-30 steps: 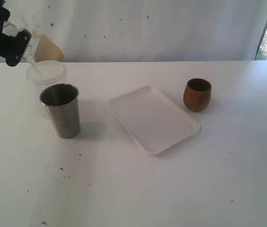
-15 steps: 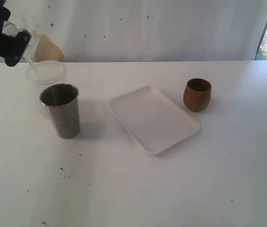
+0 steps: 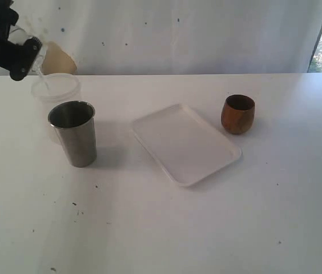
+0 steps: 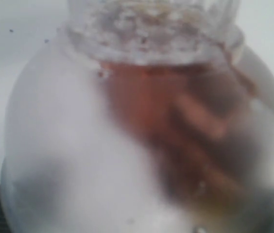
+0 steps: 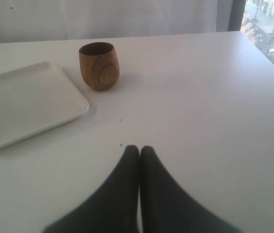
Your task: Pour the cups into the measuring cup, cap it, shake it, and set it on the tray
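Far left, back edge of the tabletop (image 3: 206, 228): left claw (image 3: 24, 50) is raised off the surface, spread wide around a clear vessel. The cup is tipped over, hanging above a frosted tub (image 3: 64, 94) that stands directly below it. The left wrist view is filled by a blurred pale wall with a brownish smear behind it; nothing more can be made out there. Just in front of the tub, the steel tumbler (image 3: 74, 137) stands upright and untouched; its inside is dark and the contents cannot be told. Centre: the tray (image 3: 186, 145) lies bare, set at an angle. Right of it, near its far corner but apart from it, the wooden cup (image 3: 238, 116) stands upright, its inside also too dark to read. Right claw (image 5: 139, 153) hovers low over open tabletop with the jaws pressed together, holding nothing, wooden cup and tray ahead of it. Judgement: the opening step is in hand, as the clear vessel is in the air and neither drinking cup has been lifted. The next move calls for going on pouring the clear vessel into the tub, and for the right claw to spread before it takes the wooden cup.
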`<action>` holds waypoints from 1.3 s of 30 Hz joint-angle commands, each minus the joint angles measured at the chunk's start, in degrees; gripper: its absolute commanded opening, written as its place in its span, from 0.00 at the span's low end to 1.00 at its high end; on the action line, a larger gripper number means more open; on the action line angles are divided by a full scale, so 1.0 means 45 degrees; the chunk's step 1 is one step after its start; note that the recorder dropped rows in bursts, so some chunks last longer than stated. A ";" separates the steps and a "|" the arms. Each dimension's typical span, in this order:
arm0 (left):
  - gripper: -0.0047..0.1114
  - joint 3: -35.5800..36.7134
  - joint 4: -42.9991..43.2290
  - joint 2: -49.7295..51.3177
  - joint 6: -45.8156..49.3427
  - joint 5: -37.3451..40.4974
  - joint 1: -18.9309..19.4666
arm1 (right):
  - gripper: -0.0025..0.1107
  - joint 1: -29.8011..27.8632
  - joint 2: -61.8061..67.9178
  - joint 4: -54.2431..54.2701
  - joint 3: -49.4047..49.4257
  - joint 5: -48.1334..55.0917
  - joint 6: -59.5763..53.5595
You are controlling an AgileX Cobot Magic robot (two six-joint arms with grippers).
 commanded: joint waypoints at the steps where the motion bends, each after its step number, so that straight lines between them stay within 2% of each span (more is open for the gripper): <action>1: 0.04 -0.0156 0.0154 -0.0227 -0.0103 -0.0300 -0.0080 | 0.02 -0.0078 -0.0059 -0.0113 0.0092 -0.0037 0.0175; 12: 0.04 -0.0156 0.0759 -0.0227 -0.0074 -0.0476 -0.0080 | 0.02 -0.0078 -0.0059 -0.0113 0.0092 -0.0037 0.0175; 20: 0.04 -0.0156 0.0734 -0.0227 -0.0112 -0.1984 -0.0080 | 0.02 -0.0078 -0.0059 -0.0113 0.0092 -0.0037 0.0175; 28: 0.04 -0.0156 0.0734 -0.0227 -0.0058 -0.1704 -0.0080 | 0.02 -0.0078 -0.0059 -0.0113 0.0092 -0.0037 0.0175; 39: 0.04 -0.0156 0.0734 -0.0227 -0.0059 -0.2431 -0.0080 | 0.02 -0.0078 -0.0059 -0.0113 0.0092 -0.0037 0.0175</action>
